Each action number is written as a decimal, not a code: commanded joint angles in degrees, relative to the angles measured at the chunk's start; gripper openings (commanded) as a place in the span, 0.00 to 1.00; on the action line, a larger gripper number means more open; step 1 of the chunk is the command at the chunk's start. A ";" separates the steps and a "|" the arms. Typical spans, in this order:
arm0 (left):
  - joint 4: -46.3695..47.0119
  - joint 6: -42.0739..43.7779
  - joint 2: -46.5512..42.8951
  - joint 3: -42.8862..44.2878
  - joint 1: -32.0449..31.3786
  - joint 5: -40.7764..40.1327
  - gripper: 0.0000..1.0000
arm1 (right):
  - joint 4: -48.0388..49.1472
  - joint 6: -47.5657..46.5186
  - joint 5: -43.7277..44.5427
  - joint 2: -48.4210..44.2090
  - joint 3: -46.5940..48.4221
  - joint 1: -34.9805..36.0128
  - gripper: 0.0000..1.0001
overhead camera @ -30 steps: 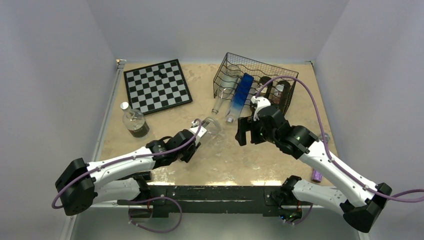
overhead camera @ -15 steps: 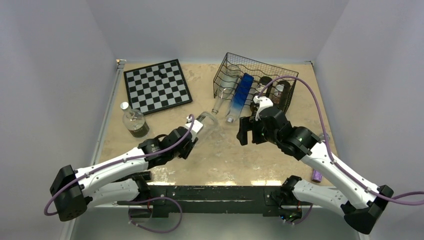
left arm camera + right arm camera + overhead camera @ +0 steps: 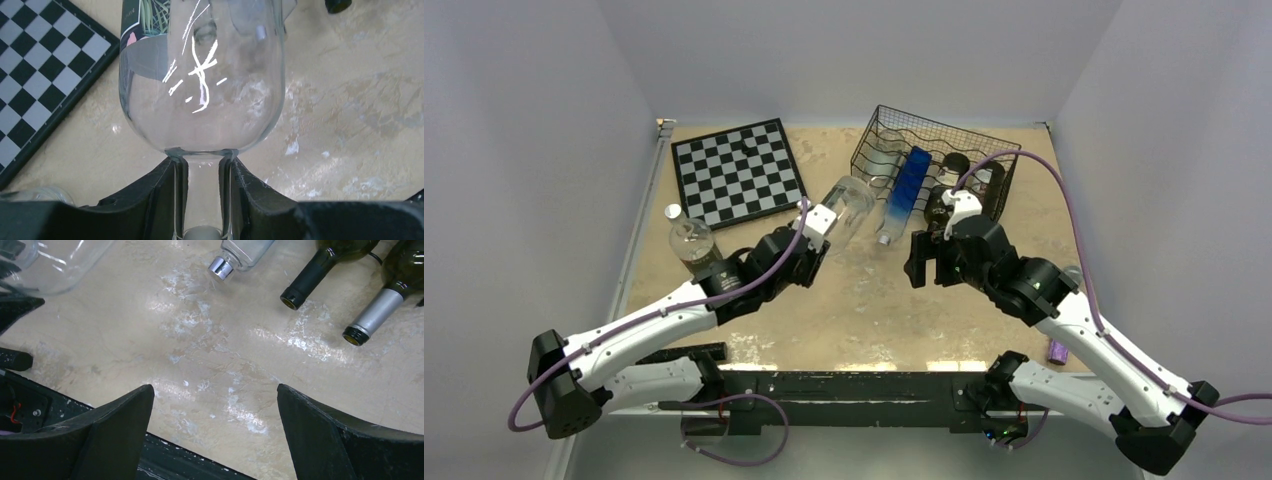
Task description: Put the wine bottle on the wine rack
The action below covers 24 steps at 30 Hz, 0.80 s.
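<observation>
Left gripper (image 3: 202, 167): clamped on clear wine bottle (image 3: 200, 90) neck
Bottle: tilted, between chessboard (image 3: 739, 172) edge and wine rack (image 3: 865, 160)
Right gripper (image 3: 214, 395): fingers spread wide, empty, over bare table (image 3: 864, 300) before rack

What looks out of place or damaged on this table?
Nothing looks spilled or broken. The tabletop has whitish worn patches in front of the wine rack, and a small purple object, too small to identify, lies alone at the near right edge.
</observation>
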 commanded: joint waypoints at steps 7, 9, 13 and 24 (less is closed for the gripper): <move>25.52 0.53 17.95 22.73 5.04 -0.76 0.00 | -3.80 1.83 4.98 -3.68 2.47 -0.77 0.98; 27.41 0.62 22.04 26.54 6.31 -0.31 0.00 | -4.42 2.07 5.09 -4.51 2.21 -0.82 0.98; 29.38 -0.21 30.10 34.75 9.53 1.09 0.00 | -6.26 2.65 5.13 -6.26 2.37 -0.87 0.98; 26.79 -0.20 52.53 56.14 13.31 4.96 0.00 | -12.37 5.49 5.74 -11.51 1.74 -0.94 0.98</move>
